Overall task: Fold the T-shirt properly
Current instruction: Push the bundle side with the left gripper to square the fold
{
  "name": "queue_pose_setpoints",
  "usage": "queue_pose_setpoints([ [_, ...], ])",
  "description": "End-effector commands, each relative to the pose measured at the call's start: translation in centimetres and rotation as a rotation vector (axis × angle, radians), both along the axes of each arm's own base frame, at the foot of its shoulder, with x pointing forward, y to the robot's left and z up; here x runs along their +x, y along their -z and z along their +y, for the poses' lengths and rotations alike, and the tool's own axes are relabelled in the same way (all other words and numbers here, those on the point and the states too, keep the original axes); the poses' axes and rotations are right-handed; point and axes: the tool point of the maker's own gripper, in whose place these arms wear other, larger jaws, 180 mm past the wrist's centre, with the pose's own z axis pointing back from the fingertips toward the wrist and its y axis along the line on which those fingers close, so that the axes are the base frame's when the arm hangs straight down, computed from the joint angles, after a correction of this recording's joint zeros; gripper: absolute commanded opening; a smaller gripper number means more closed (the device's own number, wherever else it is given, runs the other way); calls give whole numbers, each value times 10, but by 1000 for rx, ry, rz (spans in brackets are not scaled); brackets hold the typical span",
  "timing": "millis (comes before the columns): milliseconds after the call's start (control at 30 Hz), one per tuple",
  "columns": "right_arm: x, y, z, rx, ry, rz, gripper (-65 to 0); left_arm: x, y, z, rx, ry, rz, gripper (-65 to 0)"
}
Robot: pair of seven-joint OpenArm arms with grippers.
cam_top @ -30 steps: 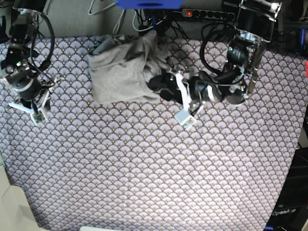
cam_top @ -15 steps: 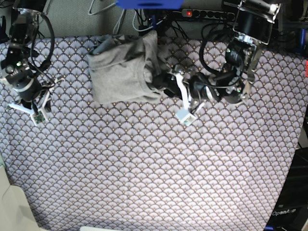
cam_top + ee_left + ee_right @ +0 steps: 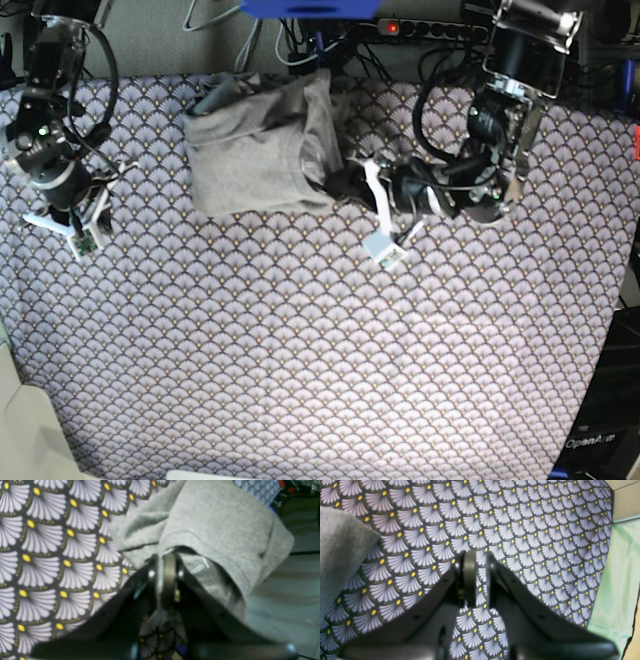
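Grey knit, soft and heathered: the T-shirt [image 3: 262, 145] lies bunched in a loose heap near the far edge of the surface [image 3: 320, 350], which is covered by a purple-white scalloped cloth [image 3: 520, 517]. It is nowhere near flat; folds overlap and one edge curls back on itself.

At the heap's right-hand edge, the left gripper [image 3: 166, 557] has its jaws pressed nearly together with grey fabric pinched between them, a rolled hem or edge of the shirt draped over the tips. The right gripper [image 3: 476, 555] hangs over bare patterned cloth, just beside a corner of the shirt [image 3: 340, 555] but not touching it. Its jaws stand only a sliver apart and hold nothing.

The step in hand, as I judge it, is opening the garment out before any fold is made. To do that well, the left arm should draw its pinched edge outward and low, so the layers slide apart instead of lifting as one lump. The right arm would help most by taking the opposite edge, giving tension across the shirt. Pulling too fast risks dragging the patterned cloth along with it.
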Motion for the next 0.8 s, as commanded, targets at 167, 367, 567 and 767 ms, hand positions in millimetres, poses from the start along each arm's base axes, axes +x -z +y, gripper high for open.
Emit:
queue_pose_setpoints([
  [167, 9, -13, 2, 8, -6, -52, -598, 19, -27, -14, -68, -7, -69, -650],
  [367, 9, -13, 2, 8, -6, -52, -598, 39, -44, -16, -74, -10, -121, -650],
  [567, 7, -12, 1, 5, -7, -45, -598, 51, -51, -7, -86, -41, -133, -650],
  [767, 7, -11, 2, 9, -6, -46, -598, 60, -56, 2, -73, -59, -145, -650],
])
